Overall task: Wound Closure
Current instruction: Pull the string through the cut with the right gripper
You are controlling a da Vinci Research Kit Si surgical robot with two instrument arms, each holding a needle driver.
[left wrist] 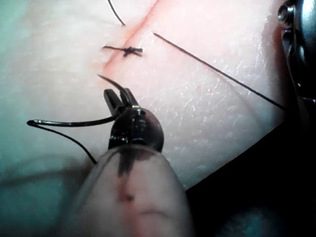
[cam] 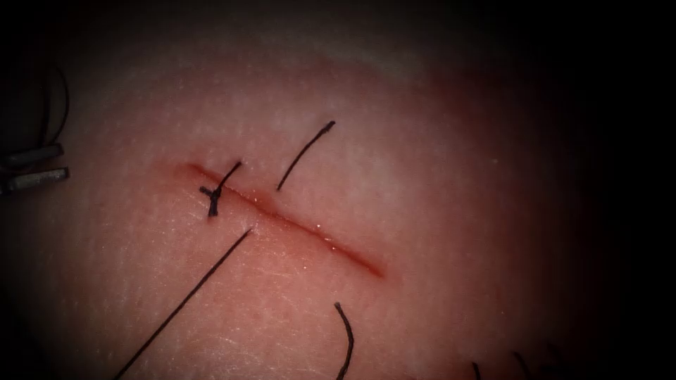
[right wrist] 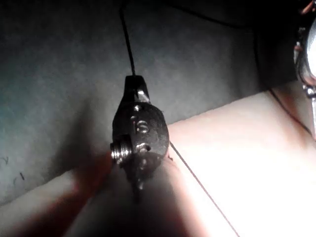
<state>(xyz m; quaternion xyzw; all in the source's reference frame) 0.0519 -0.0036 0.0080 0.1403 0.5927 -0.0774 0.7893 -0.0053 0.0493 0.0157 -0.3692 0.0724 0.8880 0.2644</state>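
Note:
The tissue point(cam: 436, 211) has a red cut point(cam: 296, 224) running from upper left to lower right, with one tied knot point(cam: 213, 199) near its upper end. My left tool point(left wrist: 121, 98) is shut on the curved needle point(left wrist: 69, 122), gripped partway along its curve. The needle is out of the tissue, left of the cut, and thread trails from its tail. The left tool's grey jaws point(cam: 32, 167) sit at the endoscope view's left edge. My right tool point(right wrist: 134, 83) hangs past the tissue's edge, shut on a thread point(right wrist: 127, 44).
A long thread point(cam: 183, 302) leaves the tissue beside the cut and runs off to the lower left. A short cut end point(cam: 306, 155) lies right of the cut. A curved piece of thread point(cam: 346, 341) lies below it. Red fluid lines the cut.

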